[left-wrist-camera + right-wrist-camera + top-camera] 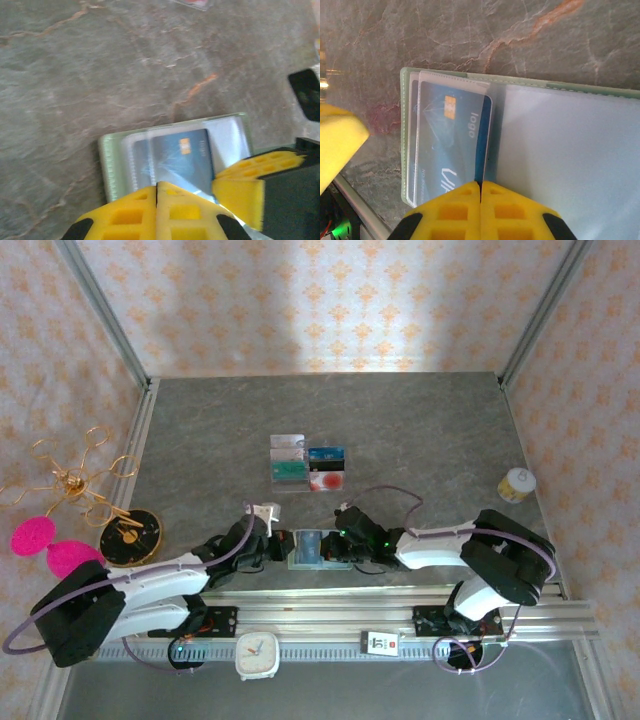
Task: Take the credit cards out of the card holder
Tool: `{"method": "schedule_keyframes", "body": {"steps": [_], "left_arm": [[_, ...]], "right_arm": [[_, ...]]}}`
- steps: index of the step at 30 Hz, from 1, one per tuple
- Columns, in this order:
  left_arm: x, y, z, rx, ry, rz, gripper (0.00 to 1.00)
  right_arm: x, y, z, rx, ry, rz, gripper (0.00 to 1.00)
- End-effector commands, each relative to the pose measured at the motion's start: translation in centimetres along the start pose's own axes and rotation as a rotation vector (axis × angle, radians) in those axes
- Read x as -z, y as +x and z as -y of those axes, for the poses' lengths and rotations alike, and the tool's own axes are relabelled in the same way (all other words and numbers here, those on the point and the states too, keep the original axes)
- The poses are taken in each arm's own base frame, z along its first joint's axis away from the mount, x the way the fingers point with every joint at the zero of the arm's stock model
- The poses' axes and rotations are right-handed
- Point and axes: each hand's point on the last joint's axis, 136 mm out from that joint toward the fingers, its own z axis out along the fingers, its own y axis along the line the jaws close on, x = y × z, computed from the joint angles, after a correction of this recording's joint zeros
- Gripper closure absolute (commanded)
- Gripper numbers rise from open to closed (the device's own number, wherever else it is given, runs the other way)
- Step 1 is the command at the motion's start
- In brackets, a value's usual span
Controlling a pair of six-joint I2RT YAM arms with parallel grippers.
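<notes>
**Both claws at the open card holder, extraction not yet made.** The left claw (157,200) and the right claw (480,200) face each other across the open sage-green, soft-covered bifold card holder (107,155). The holder lies flat on the grey marbled stone-pattern table (420,430), directly between the two claws.

- **Left claw:** It is clenched, with its yellow pads pressed together and no gap visible. The tips are over the holder, with the blue card straight ahead of them. Whether the pads pinch anything cannot be told.
- **Right claw:** It is also clenched, pad against pad. The seam between the pads meets the long edge of a blue plastic credit card (452,145) with a gold chip, which sits just ahead of the tips and a little to their left. Whether the pads hold the card, its clear plastic sleeve, or nothing cannot be told.

**Progress:** The credit card lies almost wholly inside the clear sleeve of the card holder, within the green rim. A second layer edge shows beside it, but it is unclear whether that is another card. Four cards in white, teal, dark blue and red-and-white (306,462) lie grouped well beyond both claws. A dark blue card lies outside the holder, in that group. By this evidence the task is at its start: a grip is being set up, and drawing out every card remains to be done.
</notes>
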Motion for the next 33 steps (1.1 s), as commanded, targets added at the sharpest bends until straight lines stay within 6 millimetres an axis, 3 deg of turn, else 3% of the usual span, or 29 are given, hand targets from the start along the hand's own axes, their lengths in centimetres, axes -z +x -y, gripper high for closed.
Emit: {"method": "schedule_keyframes", "body": {"steps": [1,8,13,19,26,33], "left_arm": [[-0.5,-0.5,2.3,-0.03,0.043,0.006,1.0],[-2.3,0.9,1.1,-0.022,-0.003,-0.045,1.0],[-2.6,1.8,-0.5,-0.023,-0.064,-0.068,1.0],[-2.4,2.4,-1.2,-0.014,-0.075,-0.078,1.0],[-1.7,1.5,-0.4,-0.023,-0.052,-0.05,1.0],[-1.1,-0.1,2.0,-0.035,0.008,-0.015,1.0]], "right_arm": [[0.0,-0.2,0.6,-0.001,0.034,0.019,1.0],[0.3,-0.2,1.0,-0.003,0.055,0.02,1.0],[0.8,-0.2,2.0,-0.014,0.098,0.034,1.0],[1.2,-0.4,2.5,-0.028,0.131,0.048,0.97],[1.6,-0.8,2.0,-0.024,0.124,0.063,0.79],[2.4,-1.0,0.8,-0.002,0.076,0.067,0.77]]}}
